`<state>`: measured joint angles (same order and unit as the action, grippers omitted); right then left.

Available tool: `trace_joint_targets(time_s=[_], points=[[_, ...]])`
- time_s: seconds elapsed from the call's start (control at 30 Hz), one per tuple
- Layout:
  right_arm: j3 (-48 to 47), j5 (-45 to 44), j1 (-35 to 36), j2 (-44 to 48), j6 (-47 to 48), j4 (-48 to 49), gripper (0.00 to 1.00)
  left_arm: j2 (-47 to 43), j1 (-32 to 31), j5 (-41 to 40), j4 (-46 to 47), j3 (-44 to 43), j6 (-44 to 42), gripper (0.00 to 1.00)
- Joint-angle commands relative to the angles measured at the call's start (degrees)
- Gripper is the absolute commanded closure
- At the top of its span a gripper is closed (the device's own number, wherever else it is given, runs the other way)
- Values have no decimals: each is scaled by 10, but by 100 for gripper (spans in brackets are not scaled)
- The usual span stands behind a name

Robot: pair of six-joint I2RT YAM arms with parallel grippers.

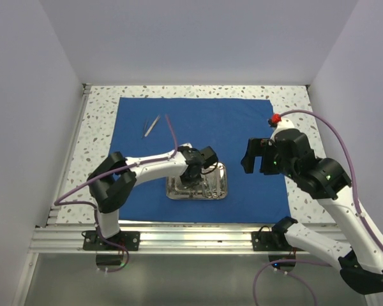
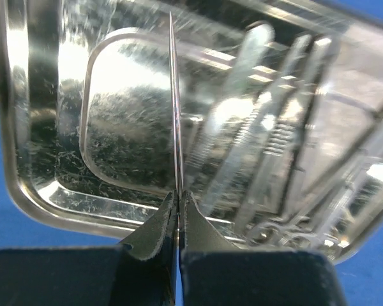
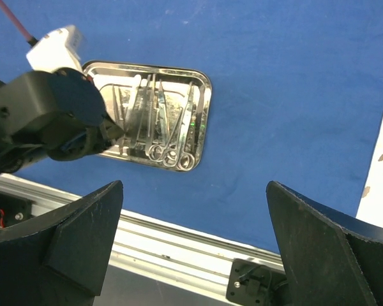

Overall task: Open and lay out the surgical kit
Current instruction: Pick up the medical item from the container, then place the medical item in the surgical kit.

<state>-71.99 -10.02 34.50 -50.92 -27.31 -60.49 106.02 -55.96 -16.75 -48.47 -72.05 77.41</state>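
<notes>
While L jaws pinch one thin silver instrument (image 2: 176, 115) over the steel tray (image 1: 225, 182), R jaws hang spread wide and empty.
Blue cloth (image 1: 242, 127) lies flat on speckled table (image 1: 102, 127); tray sits on it near front edge, approx centre. L jaws closed tight; instrument seen edge-on, sticking out across tray floor, type can't tell. Scissors, forceps, tweezers (image 3: 169, 127) lie side by side in tray. Two slim pieces (image 1: 152, 125) on cloth far-L, well apart from tray. R jaws above cloth, right of tray.
</notes>
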Motion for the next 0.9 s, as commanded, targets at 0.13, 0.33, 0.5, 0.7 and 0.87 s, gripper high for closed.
trace_joint_targets(time_s=[0.13, 0.33, 0.5, 0.7, 0.87], points=[[-7, -29, 2, -8, 3, -1, 2, -44, 30, -83, -87, -120, -128, 100], [-7, -19, 3, -52, -25, 30, 2, -66, 146, -111, -45, -131, -297, 100], [-3, -25, 3, -78, -41, 46, 2, -30, 250, -81, 109, -134, -508, 100], [15, -30, 3, -87, -67, 47, 1, 95, 322, -88, 138, -229, -595, 100], [39, -22, 2, -98, -83, 65, 2, 187, 353, -100, 131, -325, -609, 100]])
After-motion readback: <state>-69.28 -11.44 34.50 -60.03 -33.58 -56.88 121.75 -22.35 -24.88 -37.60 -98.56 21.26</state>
